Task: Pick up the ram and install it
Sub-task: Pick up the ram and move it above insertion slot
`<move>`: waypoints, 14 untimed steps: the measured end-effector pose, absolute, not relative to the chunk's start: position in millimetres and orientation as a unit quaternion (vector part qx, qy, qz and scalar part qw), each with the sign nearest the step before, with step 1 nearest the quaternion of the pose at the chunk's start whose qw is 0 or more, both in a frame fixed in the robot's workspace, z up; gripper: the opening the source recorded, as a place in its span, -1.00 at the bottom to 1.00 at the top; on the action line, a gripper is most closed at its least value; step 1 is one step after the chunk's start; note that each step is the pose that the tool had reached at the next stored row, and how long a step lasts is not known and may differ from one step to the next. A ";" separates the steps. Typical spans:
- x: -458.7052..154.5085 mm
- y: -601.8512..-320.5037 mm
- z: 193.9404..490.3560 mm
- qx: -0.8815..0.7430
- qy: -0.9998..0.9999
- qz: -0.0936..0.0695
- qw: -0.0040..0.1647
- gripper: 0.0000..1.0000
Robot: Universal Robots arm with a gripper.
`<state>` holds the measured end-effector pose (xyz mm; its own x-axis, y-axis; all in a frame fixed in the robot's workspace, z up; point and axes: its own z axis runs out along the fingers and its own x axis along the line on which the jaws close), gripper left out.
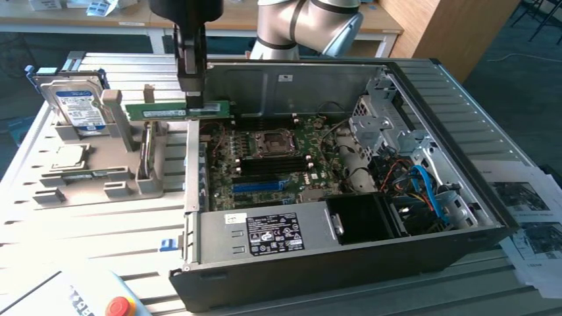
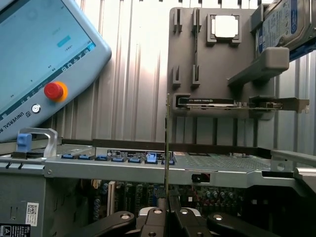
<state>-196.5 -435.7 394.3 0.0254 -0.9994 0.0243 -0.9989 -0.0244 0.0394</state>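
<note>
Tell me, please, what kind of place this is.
Probably a robotics workshop: a robot arm holds a memory stick by an open computer case, near a control tablet with a red button.

Thin green ram (image 1: pixel 158 112), level, aloft

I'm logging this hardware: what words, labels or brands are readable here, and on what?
"UNIVERSAL", cut off after that: along the rim of the control tablet.
Sticker on the power supply: too small to read.
Sticker on the hard drive: blurred.
White label on the ram: too small to read.
</note>
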 end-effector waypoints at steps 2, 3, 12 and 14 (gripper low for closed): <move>-194.5 -436.1 394.3 0.716 -0.698 -0.005 0.023 -0.76; -193.6 -436.3 394.3 0.716 -0.698 -0.005 0.023 -0.76; -184.7 -438.2 394.2 0.716 -0.698 -0.005 0.023 -0.76; -182.7 -438.6 394.3 0.716 -0.698 -0.005 0.023 -0.76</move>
